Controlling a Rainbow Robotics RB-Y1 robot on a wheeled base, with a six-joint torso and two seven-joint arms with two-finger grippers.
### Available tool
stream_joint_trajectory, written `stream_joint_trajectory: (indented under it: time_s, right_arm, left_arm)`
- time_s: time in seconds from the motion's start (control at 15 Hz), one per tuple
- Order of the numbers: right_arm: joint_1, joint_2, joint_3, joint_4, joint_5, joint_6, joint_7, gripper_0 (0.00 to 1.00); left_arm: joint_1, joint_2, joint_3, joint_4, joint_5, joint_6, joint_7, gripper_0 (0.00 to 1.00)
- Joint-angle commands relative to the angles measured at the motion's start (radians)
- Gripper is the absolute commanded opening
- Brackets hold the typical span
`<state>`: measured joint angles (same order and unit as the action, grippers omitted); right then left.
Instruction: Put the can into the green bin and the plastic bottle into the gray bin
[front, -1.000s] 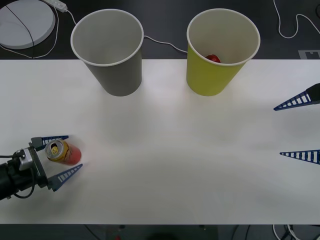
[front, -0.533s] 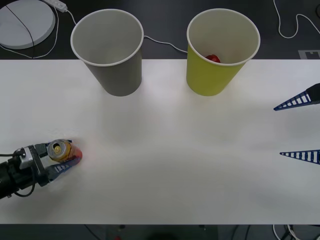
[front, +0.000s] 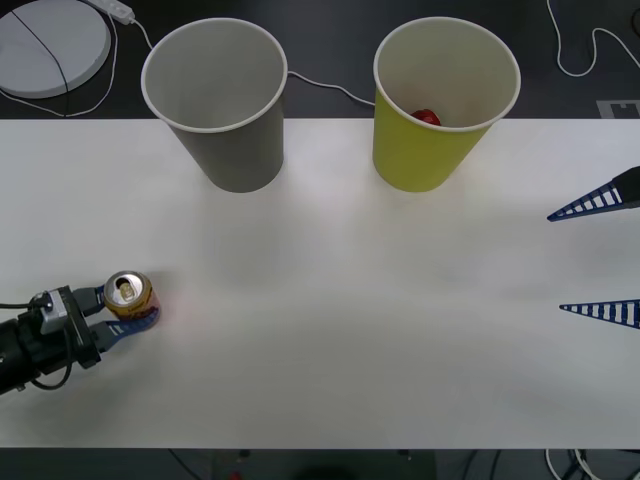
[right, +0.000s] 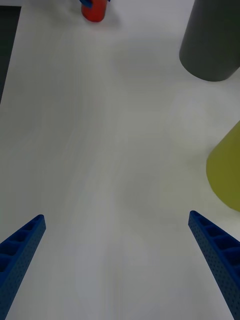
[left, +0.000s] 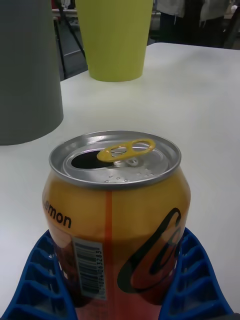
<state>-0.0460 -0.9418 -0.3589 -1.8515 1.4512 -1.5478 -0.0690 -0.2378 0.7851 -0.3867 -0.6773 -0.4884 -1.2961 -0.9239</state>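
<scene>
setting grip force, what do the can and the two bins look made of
Can: thin metal, glossy printed wall, bare silvery lid with pull-tab. Green bin and gray bin: probably coated paper, matte colored walls, white insides, rolled rims like paper cups.

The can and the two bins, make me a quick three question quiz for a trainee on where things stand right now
1. True or false: the left gripper has its fingers shut on the can.
2. Which bin already holds something red? A) the gray bin B) the green bin C) both
3. Fill in: the right gripper waits at the table's right edge with its fingers ____.

Key
1. True: in the left wrist view the blue fingers hug both sides of the upright can.
2. B: a red thing lies in the green bin; the gray one looks empty.
3. Open.
</scene>
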Motion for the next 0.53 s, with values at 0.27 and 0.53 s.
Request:
stream_joint_trajectory:
  time_s: [0.27, 0.53]
  right_arm:
    - [0.0, 0.0, 0.0, 0.0, 0.0, 0.0, 0.0, 1.0]
    - [0.0, 0.0, 0.0, 0.0, 0.0, 0.0, 0.0, 1.0]
  left_arm:
    - [0.002, 0.097, 0.0, -0.122, -0.071, 0.084, 0.08, 0.0]
    - [0.002, 0.201, 0.006, -0.238, -0.182, 0.086, 0.277, 0.0]
